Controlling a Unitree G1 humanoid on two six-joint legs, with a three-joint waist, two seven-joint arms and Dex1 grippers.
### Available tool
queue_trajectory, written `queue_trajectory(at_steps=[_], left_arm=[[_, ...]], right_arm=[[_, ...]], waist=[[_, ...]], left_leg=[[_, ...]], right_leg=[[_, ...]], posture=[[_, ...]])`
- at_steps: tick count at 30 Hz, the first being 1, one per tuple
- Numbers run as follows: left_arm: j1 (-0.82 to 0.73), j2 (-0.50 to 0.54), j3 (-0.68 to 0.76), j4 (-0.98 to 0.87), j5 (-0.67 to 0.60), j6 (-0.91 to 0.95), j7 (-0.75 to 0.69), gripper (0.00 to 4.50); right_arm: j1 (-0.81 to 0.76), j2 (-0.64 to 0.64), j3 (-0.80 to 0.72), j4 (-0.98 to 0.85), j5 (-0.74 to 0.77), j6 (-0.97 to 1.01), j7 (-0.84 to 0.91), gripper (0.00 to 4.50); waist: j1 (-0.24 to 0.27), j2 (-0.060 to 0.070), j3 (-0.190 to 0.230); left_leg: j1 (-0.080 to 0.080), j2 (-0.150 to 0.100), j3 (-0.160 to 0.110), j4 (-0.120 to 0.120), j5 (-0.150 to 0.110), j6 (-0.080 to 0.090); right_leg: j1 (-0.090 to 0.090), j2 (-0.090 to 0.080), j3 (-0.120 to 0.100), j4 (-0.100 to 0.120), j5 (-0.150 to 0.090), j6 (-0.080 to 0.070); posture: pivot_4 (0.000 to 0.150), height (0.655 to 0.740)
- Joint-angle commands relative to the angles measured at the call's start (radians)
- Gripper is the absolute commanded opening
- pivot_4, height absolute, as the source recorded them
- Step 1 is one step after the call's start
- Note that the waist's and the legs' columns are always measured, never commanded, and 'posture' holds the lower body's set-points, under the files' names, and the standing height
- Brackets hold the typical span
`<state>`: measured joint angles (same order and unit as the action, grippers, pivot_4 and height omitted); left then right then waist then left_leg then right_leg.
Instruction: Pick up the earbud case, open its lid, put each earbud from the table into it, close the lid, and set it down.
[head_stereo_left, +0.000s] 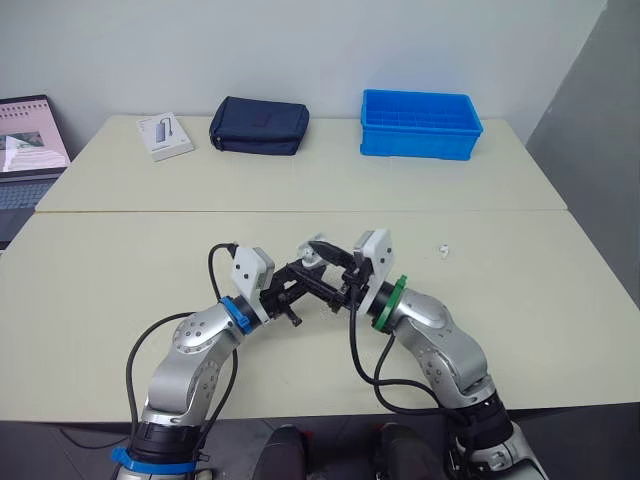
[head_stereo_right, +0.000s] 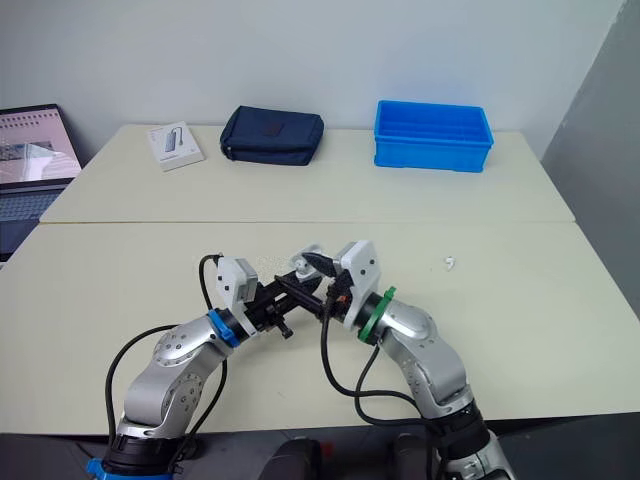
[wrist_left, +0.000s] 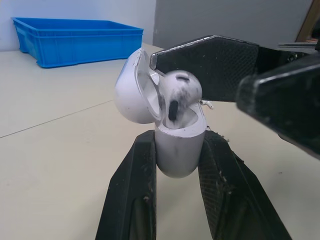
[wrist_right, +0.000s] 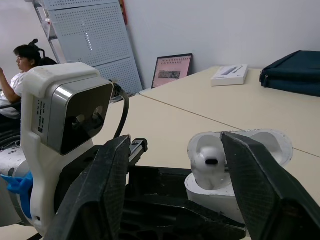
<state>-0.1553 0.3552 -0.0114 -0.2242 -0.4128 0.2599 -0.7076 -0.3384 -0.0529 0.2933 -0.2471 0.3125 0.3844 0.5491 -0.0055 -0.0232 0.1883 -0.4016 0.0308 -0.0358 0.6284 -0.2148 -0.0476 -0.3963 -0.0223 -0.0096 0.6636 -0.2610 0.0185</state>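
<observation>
The white earbud case is held upright above the table, with my left gripper shut on its body. Its lid is hinged back. One earbud stands in a slot of the case, its head sticking out. My right gripper is open around the case top; one of its fingers touches the earbud, the other stands well apart. Both grippers meet near the table's front middle. A second earbud lies on the table to the right.
At the back stand a blue bin, a navy pouch and a white box. A laptop is at the far left. A seam joins two tables. A seated person is beyond.
</observation>
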Motion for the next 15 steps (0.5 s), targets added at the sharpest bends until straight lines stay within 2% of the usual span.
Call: queue_trajectory(at_steps=[1, 8, 12, 15], left_arm=[[-0.008, 0.001, 0.007, -0.041, -0.014, -0.016, -0.005, 0.78], [-0.01, -0.002, 0.004, -0.027, -0.011, -0.022, -0.008, 0.78], [-0.011, -0.002, 0.003, -0.017, -0.006, -0.029, -0.01, 0.78], [-0.009, 0.0, 0.007, -0.007, 0.0, -0.038, -0.009, 0.78]], right_arm=[[-0.01, -0.036, -0.04, -0.074, 0.034, 0.027, 0.015, 2.82], [0.011, -0.186, -0.131, -0.238, 0.119, 0.114, 0.049, 2.82], [0.064, -0.331, -0.259, -0.332, 0.183, 0.129, 0.101, 2.82], [0.164, -0.493, -0.392, -0.34, 0.173, 0.096, 0.171, 2.82]], waist=[[0.001, 0.0, 0.0], [0.001, 0.0, 0.0], [0.005, 0.0, 0.0], [0.008, 0.0, 0.0]], left_leg=[[0.0, 0.0, 0.0, 0.0, 0.0, 0.0], [0.0, 0.0, 0.0, 0.0, 0.0, 0.0], [0.0, 0.0, 0.0, 0.0, 0.0, 0.0], [-0.001, -0.001, 0.0, 0.0, 0.0, 0.0]], right_leg=[[0.0, 0.0, 0.0, 0.0, 0.0, 0.0], [0.0, 0.0, 0.0, 0.0, 0.0, 0.0], [0.0, 0.0, 0.0, -0.001, 0.0, 0.0], [0.001, -0.001, 0.0, -0.003, 0.0, 0.0]], posture=[[0.15, 0.7218], [0.15, 0.7218], [0.15, 0.7218], [0.15, 0.7218]])
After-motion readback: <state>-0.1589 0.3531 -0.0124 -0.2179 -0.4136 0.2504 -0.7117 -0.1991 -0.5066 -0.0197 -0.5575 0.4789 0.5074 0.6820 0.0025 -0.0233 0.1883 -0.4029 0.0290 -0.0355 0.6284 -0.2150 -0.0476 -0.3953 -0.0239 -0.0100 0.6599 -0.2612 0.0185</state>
